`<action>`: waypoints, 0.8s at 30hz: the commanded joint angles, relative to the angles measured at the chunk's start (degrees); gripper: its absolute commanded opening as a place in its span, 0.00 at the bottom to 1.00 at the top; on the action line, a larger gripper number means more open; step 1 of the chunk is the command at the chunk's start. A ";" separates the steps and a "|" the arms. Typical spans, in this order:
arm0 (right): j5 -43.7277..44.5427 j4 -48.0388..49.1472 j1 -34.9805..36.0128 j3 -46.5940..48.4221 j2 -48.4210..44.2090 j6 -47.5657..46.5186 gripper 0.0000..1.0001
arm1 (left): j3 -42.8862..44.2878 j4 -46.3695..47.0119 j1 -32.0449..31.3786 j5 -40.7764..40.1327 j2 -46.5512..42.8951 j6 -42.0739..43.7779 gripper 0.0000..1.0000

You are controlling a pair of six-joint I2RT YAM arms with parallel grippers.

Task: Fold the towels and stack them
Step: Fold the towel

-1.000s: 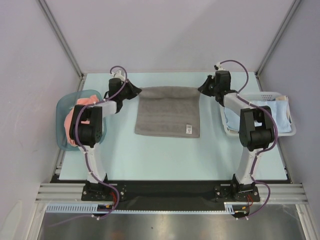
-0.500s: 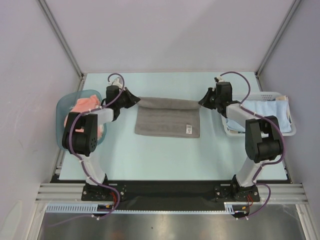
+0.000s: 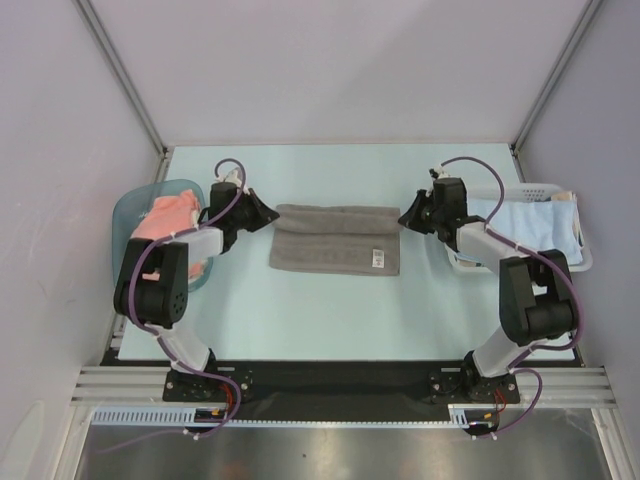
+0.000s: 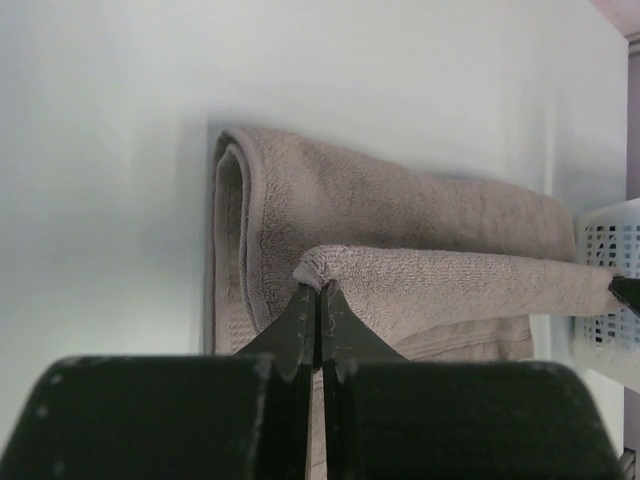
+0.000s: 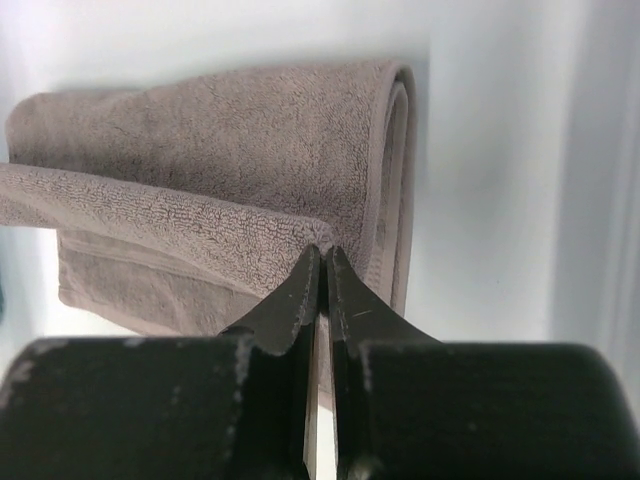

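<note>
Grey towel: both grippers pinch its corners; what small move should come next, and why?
Probably draw both corners toward the near hem. The left gripper and right gripper are shut on the grey towel's far corners, and the lifted edge hangs short of the hem by the white label.

Counter [image 3: 330,310]: pale blue-green, flat, matte, walled on three sides.
Grey towel [image 3: 335,245] at centre, toward far half, long side running left-right. Doubled along far edge; lower layer flat on counter, upper layer raised off it at both end corners. Small white label [image 3: 378,259] on near right part, face up.
Translucent blue plastic tub [image 3: 122,212] at left edge, well apart from towel.
White lattice basket [image 3: 578,262] at right edge, near towel's right end, not touching.
</note>
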 commanded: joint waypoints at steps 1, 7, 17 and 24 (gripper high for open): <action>1.93 -0.38 0.29 -1.69 -3.49 0.13 0.00 | -2.52 0.60 -0.05 -1.65 -3.90 0.44 0.00; 2.46 -0.38 0.82 -3.19 -5.34 -0.22 0.00 | -4.72 1.21 -0.14 -1.39 -5.92 0.35 0.00; 2.90 -0.29 1.35 -5.21 -6.13 -0.05 0.00 | -5.33 0.77 -0.14 -1.03 -5.66 1.14 0.00; 3.16 -0.47 1.61 -5.91 -6.40 -0.22 0.00 | -5.60 0.51 -0.14 -0.86 -5.66 1.31 0.00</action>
